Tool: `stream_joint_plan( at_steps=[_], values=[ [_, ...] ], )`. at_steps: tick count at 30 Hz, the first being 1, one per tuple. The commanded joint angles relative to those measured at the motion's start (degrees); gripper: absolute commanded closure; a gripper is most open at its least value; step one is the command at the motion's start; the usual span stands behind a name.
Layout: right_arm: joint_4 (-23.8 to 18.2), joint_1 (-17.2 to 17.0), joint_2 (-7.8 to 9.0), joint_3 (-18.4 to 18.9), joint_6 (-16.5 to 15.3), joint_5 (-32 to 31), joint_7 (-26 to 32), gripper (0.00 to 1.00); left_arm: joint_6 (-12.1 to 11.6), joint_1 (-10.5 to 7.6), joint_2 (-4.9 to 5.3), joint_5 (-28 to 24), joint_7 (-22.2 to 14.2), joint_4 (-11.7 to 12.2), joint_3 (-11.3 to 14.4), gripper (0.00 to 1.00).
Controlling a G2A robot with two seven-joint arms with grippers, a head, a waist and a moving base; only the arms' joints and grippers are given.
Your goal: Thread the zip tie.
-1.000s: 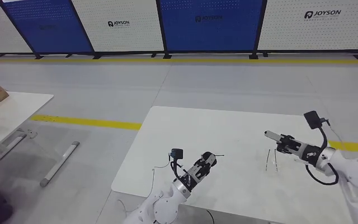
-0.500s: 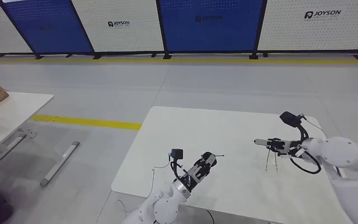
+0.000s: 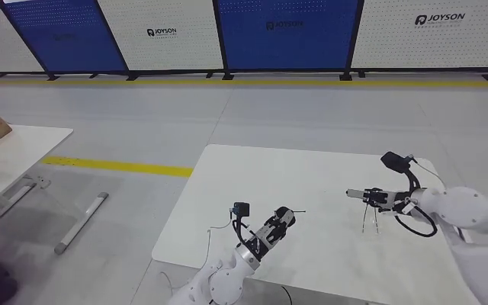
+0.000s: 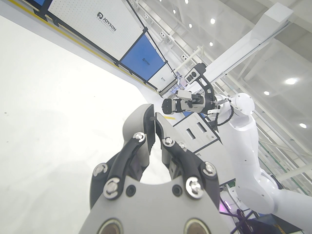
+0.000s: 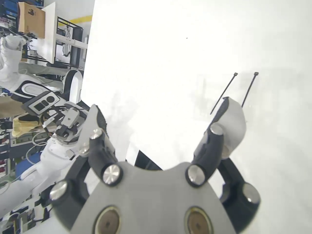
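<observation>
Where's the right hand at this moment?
In the top view the right hand is open above the right part of the table, close beside the two zip ties lying side by side on it.

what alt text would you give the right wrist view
The open right gripper hangs over a white table, where two black zip ties lie side by side, roughly parallel. Their heads are at the far ends, and their near ends reach one of the gripper's fingers.
</observation>
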Motion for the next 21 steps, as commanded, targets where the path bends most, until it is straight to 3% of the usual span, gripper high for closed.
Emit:
stream_joint_plan(
  at_steps=[1, 5, 8, 10, 15, 21],
  values=[
    [-1.8, 1.0, 0.31, -2.0, -0.3, -8.7, 1.4, 0.00, 0.0, 0.00, 0.00, 0.0, 0.0, 0.0, 0.0, 1.00],
    [-1.1, 5.8, -0.02, -6.0, 2.1, -17.1, 6.6, 0.00, 0.0, 0.00, 0.00, 0.0, 0.0, 0.0, 0.0, 1.00],
    [0.6, 8.9, -0.79, -9.3, 4.4, -19.6, 9.7, 0.00, 0.0, 0.00, 0.00, 0.0, 0.0, 0.0, 0.0, 1.00],
    [2.7, 10.7, -1.43, -11.0, 6.3, -19.4, 10.8, 0.00, 0.0, 0.00, 0.00, 0.0, 0.0, 0.0, 0.0, 1.00],
    [10.5, 15.3, -3.57, -16.1, 6.8, -17.3, 11.3, 0.00, 0.0, 0.00, 0.00, 0.0, 0.0, 0.0, 0.0, 1.00],
    [10.8, 15.5, -3.68, -16.3, 6.9, -17.4, 11.1, 0.00, 0.0, 0.00, 0.00, 0.0, 0.0, 0.0, 0.0, 1.00]
  ],
)
